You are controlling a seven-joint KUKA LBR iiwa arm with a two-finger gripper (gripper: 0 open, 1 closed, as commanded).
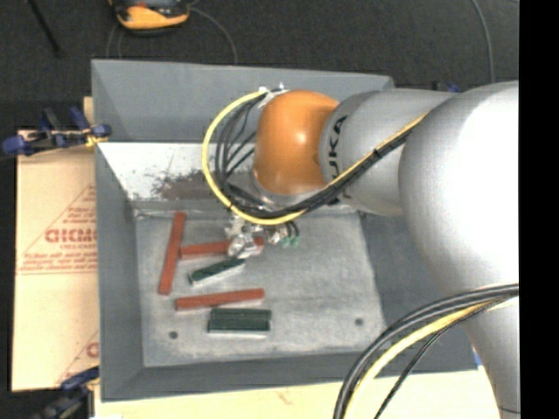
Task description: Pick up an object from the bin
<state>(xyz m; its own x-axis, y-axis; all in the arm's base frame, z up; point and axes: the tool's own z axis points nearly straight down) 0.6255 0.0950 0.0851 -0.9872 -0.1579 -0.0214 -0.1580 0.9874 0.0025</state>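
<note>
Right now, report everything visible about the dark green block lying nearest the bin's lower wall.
The dark green block is a short, thick rectangular bar with a matt surface, perhaps plastic or painted wood. It lies flat on the grey floor of the bin, its long side running left to right. A longer red-brown bar lies just above it, nearly parallel; whether they touch is unclear. The gripper is well clear of it.

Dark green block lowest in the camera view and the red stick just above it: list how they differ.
The dark green block is nearly black, the red stick brick red. The block is shorter and thicker, the stick longer and thinner. The block lies level in the view, the stick tilts slightly up to the right. Both lie flat on the bin floor.
</note>
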